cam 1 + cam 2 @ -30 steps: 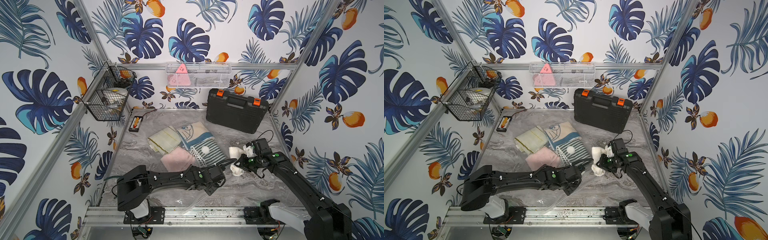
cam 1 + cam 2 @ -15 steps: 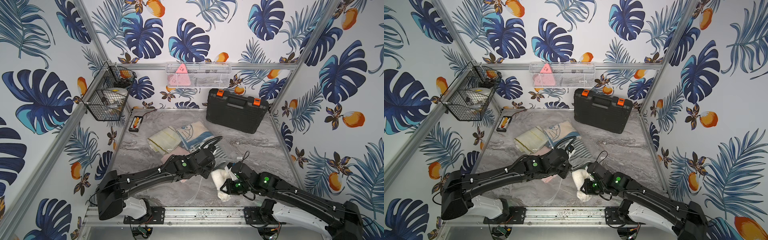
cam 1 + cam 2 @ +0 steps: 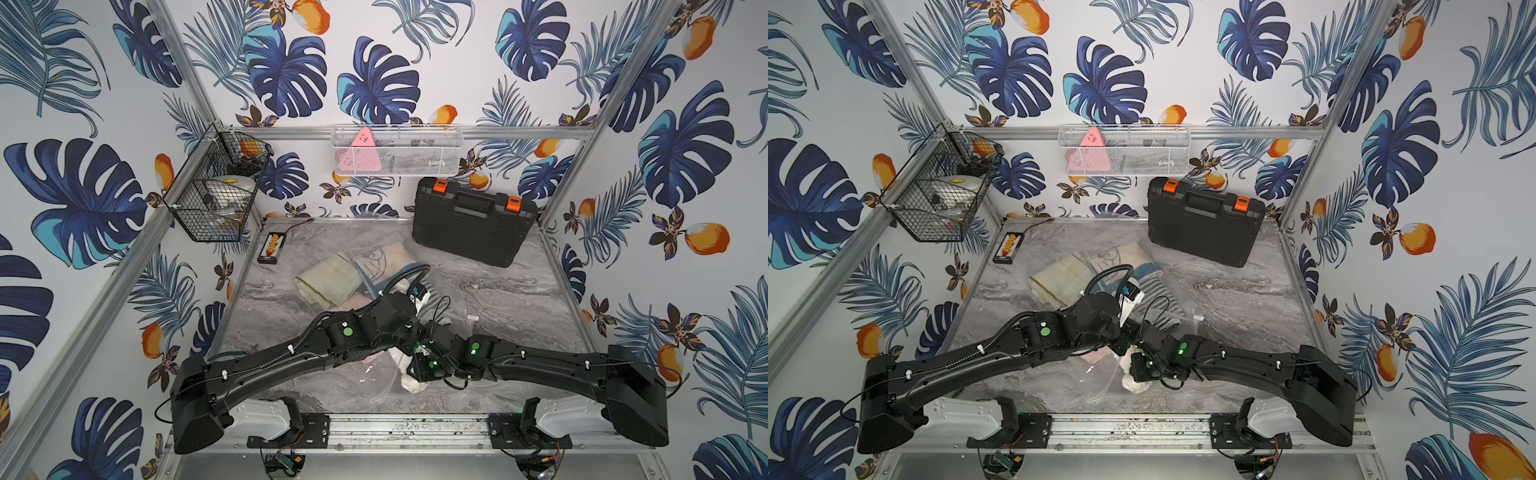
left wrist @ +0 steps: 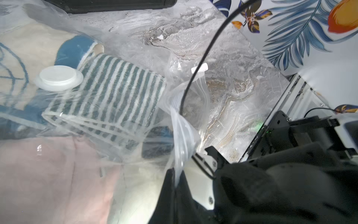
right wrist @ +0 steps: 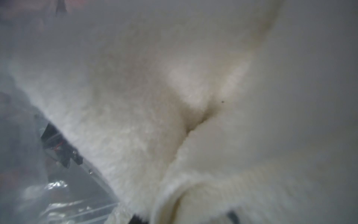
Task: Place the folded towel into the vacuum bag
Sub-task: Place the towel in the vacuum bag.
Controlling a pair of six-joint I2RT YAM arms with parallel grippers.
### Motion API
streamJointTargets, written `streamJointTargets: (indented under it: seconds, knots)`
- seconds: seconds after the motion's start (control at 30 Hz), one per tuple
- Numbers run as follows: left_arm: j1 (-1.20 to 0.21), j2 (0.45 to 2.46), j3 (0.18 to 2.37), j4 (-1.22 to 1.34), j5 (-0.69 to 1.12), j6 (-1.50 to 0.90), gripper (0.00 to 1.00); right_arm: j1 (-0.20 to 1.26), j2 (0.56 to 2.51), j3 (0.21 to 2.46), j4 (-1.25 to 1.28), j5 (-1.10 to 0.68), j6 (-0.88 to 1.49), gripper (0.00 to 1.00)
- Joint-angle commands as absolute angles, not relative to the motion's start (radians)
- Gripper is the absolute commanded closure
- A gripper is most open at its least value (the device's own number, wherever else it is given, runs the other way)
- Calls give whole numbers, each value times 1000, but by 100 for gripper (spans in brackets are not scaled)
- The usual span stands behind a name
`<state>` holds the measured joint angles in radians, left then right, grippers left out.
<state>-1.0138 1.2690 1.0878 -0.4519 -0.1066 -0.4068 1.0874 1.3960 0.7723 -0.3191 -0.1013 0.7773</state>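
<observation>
The fluffy cream-white folded towel [image 3: 412, 381] looks light, soft and limp. It will sag and unfold if gripped by one corner, so the fold or the thick middle is the best place to take hold. The right hand [image 3: 417, 369] is narrowed on that bunched middle, with the pile pressed up against its wrist camera. The towel hangs on the side of the robot's base, well away from the black plastic tool case with orange latches [image 3: 473, 226].

The large clear crinkly plastic vacuum bag [image 4: 180, 131] lies on the grey marbled bench [image 3: 519, 299] between that case and the towel. Its film is thin, slippery and floppy, and the mouth will probably fall shut unless it is lifted by the rim. The left hand [image 4: 175, 175] is pinched tight on a strip of that rim, on the end of the bag away from the case.

Count:
- One bag, with one round white valve cap [image 4: 58, 76].
- One towel being carried.
- Four folded cloths that appear to be under the film already: pale yellow, beige with a blue drawing, green-and-white striped, and pink.
- Two hands, both gripping something.
</observation>
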Motion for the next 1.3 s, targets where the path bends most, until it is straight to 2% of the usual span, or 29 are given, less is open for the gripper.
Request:
streamJointTargets:
  seconds: [0.0,0.13,0.17,0.27,0.37,0.53,0.67,0.73,0.83,0.93,1.1,1.2,1.27]
  knots:
    - [-1018,1273,1082,-408,-75,-419,100,1094,1481,840,-195,-105,679,89]
    - [-1022,1267,1051,-395,-84,-427,100,1080,1587,863,-116,-79,626,81]
    - [-1022,1268,1043,-395,-84,-428,100,1065,1611,860,-118,-78,622,74]
    - [-1022,1258,1029,-406,-95,-431,100,1037,1628,857,-169,-103,615,41]
    - [-1022,1234,1014,-408,-109,-437,100,1011,1564,813,-223,-173,646,24]
    - [-1024,1220,1009,-403,-108,-441,100,937,1353,632,-219,-315,795,17]
    - [-1038,1228,1004,-381,-94,-453,100,901,1167,492,-178,-338,908,16]
    - [-1049,1237,1006,-372,-91,-452,100,876,1124,448,-161,-334,930,17]
    - [-1068,1253,1015,-361,-84,-446,100,843,1134,397,-70,-326,946,24]
    - [-1084,1266,1023,-355,-81,-435,100,838,1229,400,73,-305,930,38]
    - [-1096,1276,1024,-364,-72,-418,100,856,1375,457,228,-295,896,71]
    - [-1097,1267,1012,-364,-71,-420,100,897,1354,503,172,-255,803,88]
    - [-1098,1260,1007,-361,-69,-419,100,927,1322,544,105,-217,709,93]
